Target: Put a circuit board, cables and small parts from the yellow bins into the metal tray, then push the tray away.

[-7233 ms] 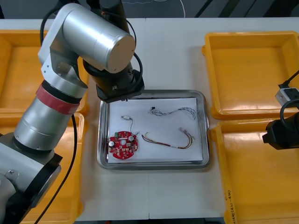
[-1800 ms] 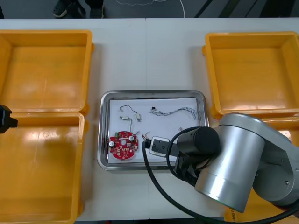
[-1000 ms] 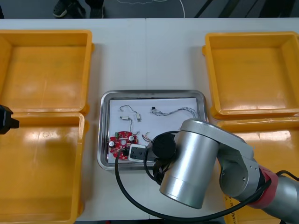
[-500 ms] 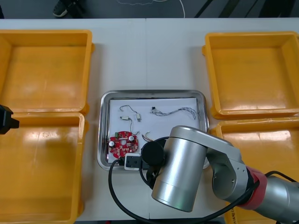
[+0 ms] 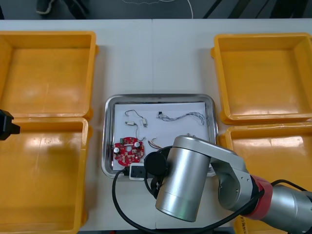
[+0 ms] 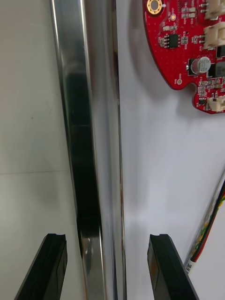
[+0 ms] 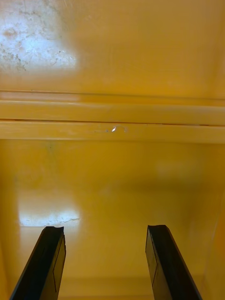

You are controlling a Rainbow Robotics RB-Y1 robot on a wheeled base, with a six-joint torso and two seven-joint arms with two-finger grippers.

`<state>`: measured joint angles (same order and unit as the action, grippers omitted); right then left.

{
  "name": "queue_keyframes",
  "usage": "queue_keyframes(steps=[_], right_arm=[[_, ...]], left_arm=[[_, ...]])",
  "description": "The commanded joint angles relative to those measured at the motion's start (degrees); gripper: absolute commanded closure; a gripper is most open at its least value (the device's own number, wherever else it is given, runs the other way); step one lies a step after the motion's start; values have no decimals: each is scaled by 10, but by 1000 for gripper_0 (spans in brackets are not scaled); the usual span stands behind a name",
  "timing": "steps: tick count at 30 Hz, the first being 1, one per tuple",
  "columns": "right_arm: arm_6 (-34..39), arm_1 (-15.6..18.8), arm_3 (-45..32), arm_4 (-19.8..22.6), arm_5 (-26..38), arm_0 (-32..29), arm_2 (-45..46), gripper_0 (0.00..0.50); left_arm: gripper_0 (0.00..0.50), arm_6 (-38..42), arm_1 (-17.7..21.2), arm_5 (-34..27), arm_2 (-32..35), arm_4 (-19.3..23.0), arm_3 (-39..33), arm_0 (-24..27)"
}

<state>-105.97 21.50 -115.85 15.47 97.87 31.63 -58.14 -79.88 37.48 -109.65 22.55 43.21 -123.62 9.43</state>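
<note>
The metal tray [image 5: 161, 96] lies mid-table, white inside. It holds a round red circuit board [image 5: 127, 151], a black cable [image 5: 181, 116], a short cable with plugs [image 5: 135, 118] and a red and yellow cable [image 5: 155, 143] partly under my right arm [image 5: 187, 183]. That arm reaches over the tray's near edge. In the right wrist view my right gripper [image 6: 107, 265] is open astride the tray's near rim [image 6: 91, 140], one finger over the table and one over the white inside, with the board [image 6: 187, 47] farther on. My left gripper [image 7: 105, 265] is open over a yellow bin [image 7: 112, 187], holding nothing.
Two yellow bins [image 5: 46, 73] [image 5: 41, 175] stand left of the tray and two [image 5: 263, 73] [image 5: 273, 165] right of it. My left arm [image 5: 7, 125] rests at the table's left edge. Bare table stretches beyond the tray's far rim.
My right arm has swung left and come down at the tray's near edge, covering part of the red and yellow cable. The left arm has moved from the tray to over a left bin.
</note>
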Motion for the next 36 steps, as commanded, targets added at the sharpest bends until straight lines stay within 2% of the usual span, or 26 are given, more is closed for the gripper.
queue_keyframes(steps=[1, 7, 8, 9, 10, 11, 12, 13, 15, 36], right_arm=[[-21, -18, 4, -5, -7, 19, -10, 0], [-25, -23, 25, -5, -23, 20, -10, 23], [-27, -23, 31, -4, -27, 21, -10, 46], [-27, -25, 35, -4, -30, 22, -10, 89], [-28, -27, 40, -4, -30, 22, -10, 197], [-28, -27, 41, -5, -30, 23, -10, 259], [-28, -29, 44, -4, -30, 25, -10, 364], [-28, -29, 47, -4, -30, 26, -10, 442], [-28, -29, 47, -5, -30, 26, -10, 500], [-36, -25, 48, -15, -25, 42, -9, 500]], left_arm=[[0, 2, 24, -3, -4, 5, -18, -12], [0, 2, 24, -3, -4, 5, -18, -12], [0, 2, 24, -3, -4, 5, -18, -12], [0, 2, 24, -3, -4, 5, -18, -12], [0, 2, 24, -3, -4, 5, -18, -12], [0, 2, 24, -3, -4, 5, -18, -12], [0, 2, 24, -3, -4, 5, -18, -12], [0, 2, 24, -3, -4, 5, -18, -12], [0, 2, 24, -3, -4, 5, -18, -12], [0, 2, 24, -3, -4, 5, -18, -12]])
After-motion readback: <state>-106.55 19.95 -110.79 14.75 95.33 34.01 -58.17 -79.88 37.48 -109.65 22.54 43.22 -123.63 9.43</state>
